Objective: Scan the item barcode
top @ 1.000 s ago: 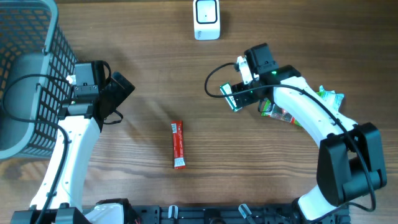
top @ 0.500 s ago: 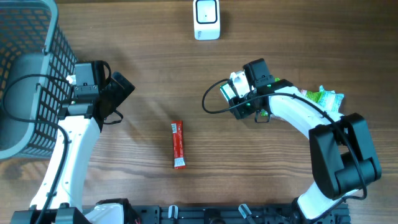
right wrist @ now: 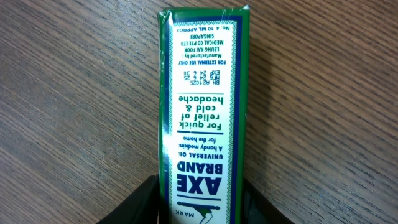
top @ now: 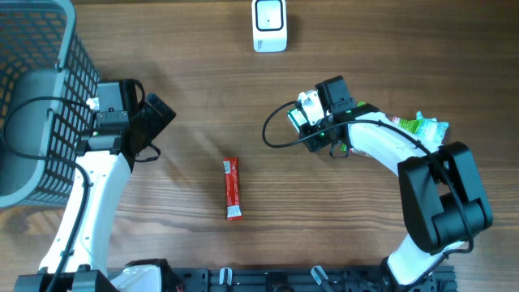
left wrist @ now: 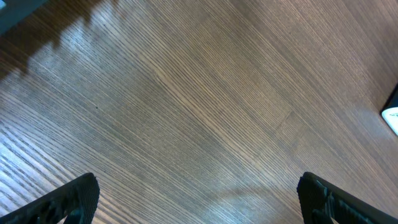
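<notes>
Right claw (right wrist: 199, 190) pinches the green oil box (right wrist: 202, 93) between its jaws; left claw (left wrist: 199, 193) gapes empty. A firm hold, barcode turned squarely toward the scanner (top: 269, 24) beyond, should serve

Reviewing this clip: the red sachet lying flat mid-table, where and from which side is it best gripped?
Grip the red sachet across its narrow width near mid-length, coming straight down. It lies flat on the table, a long thin strip with bare wood either side, so its long edges likely suit the jaws best.
</notes>
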Available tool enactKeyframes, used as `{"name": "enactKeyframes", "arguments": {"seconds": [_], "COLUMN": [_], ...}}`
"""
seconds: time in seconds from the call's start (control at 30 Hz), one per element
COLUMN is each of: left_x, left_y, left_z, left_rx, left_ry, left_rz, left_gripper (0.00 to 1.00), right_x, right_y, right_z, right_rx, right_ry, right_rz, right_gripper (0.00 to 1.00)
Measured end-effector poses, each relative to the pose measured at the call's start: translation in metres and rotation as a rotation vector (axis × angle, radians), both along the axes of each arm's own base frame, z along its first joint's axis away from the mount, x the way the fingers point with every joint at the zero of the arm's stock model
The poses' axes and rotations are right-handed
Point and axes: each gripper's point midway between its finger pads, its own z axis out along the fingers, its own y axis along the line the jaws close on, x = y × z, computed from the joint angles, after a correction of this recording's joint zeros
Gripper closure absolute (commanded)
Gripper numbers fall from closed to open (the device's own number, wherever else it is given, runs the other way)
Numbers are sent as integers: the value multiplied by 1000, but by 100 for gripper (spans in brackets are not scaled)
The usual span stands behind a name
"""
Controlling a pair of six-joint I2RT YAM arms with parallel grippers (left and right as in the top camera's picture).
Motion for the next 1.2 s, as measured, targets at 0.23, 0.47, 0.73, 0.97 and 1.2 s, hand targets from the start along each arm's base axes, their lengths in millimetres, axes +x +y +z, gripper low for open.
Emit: {"name": "enactKeyframes", "arguments": {"seconds": [0.23,0.47,0.73,0.97,1.2], "left_x": [0,0,0,0,0], "left_y": [0,0,0,0,0], "left_z": [0,0,0,0,0], "left_rx": [0,0,0,0,0], "left_ry": [0,0,0,0,1], "left_rz": [0,0,0,0,0], "left_gripper": [0,0,0,0,0], "right_x": [-1,-4,-2,10,44], "right_y": [0,-1,-12,-14,-16], "right_z": [0,4,71,140,290], "right_rx": [-1,-3,-13,-32,13], "right_ry": [3,10,-132,-144,-350], "right_rz": [0,1,-25,-69,-167], "right_gripper": [67,72,71,73,72]}}
